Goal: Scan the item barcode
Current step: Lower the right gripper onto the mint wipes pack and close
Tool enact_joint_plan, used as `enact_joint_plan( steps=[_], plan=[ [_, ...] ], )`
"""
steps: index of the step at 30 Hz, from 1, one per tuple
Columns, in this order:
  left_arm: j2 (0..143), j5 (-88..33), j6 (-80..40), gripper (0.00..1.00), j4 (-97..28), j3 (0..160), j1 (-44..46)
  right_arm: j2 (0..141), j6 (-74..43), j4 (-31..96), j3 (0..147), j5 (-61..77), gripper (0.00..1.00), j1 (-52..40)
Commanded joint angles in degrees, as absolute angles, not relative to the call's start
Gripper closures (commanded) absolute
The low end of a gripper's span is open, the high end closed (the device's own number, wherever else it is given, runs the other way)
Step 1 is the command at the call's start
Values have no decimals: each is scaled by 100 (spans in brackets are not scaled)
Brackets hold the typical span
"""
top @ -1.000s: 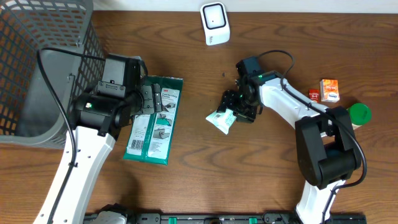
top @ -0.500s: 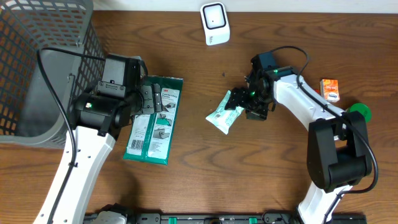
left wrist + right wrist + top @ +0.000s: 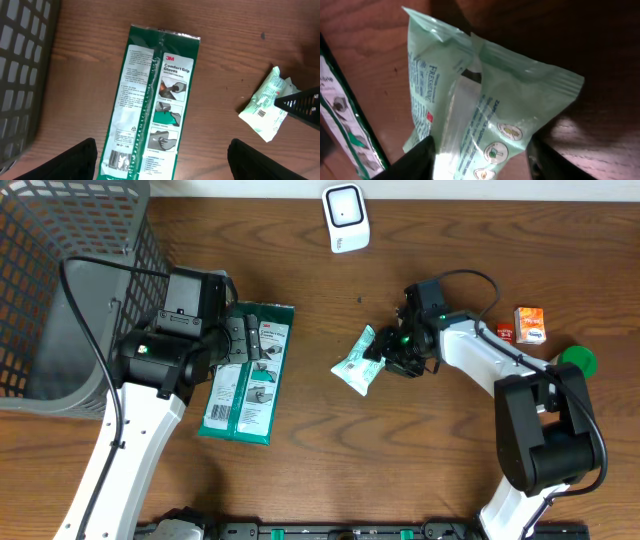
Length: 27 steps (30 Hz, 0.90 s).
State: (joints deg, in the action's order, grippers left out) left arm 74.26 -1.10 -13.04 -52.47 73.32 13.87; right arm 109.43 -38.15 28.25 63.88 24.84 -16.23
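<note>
A mint-green wipes pack (image 3: 356,365) lies on the wooden table right of centre, also seen in the left wrist view (image 3: 264,106). My right gripper (image 3: 388,356) is at its right end. In the right wrist view the pack (image 3: 485,95) fills the gap and both fingers are at its sides; the right gripper (image 3: 480,162) is still closing on it. A green 3M gloves package (image 3: 247,375) lies flat to the left, its barcode facing up (image 3: 122,159). My left gripper (image 3: 162,160) hovers above it, wide open and holding nothing. The white scanner (image 3: 345,218) stands at the back edge.
A grey mesh basket (image 3: 60,270) fills the far left corner and shows at the left of the left wrist view (image 3: 20,60). At the right edge sit an orange box (image 3: 530,323), a small red item (image 3: 505,332) and a green round lid (image 3: 577,361).
My right gripper drew back to the right off the wipes pack, then narrowed its jaws on the pack's right end. The pack stayed in about the same place. The left arm stayed still.
</note>
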Motion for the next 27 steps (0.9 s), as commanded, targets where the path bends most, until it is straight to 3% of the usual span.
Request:
enact_joint_plan(
  steps=[1, 3, 12, 16, 22, 27],
  plan=[
    [7448, -38, -1225, 16, -5249, 7406, 1356, 11026, -4021, 2729, 6152, 2364, 57, -1691],
    [7448, -38, -1225, 16, -5249, 7406, 1356, 11024, -4021, 2659, 6169, 2375, 62, -1673],
    [7448, -40, -1225, 16, -5249, 7406, 1356, 11015, -4005, 2641, 6213, 2156, 60, -1693],
    [7448, -38, -1225, 16, -5249, 7406, 1356, 11015, -4029, 2637, 6208, 1752, 68, -1890],
    [7448, -40, -1225, 16, -5249, 7406, 1356, 11015, -4309, 2569, 6208, 1179, 68, -2300],
    [7448, -38, -1225, 16, -5249, 7406, 1356, 10962, -4134, 2491, 6230, 1199, 96, -2285]
  ],
)
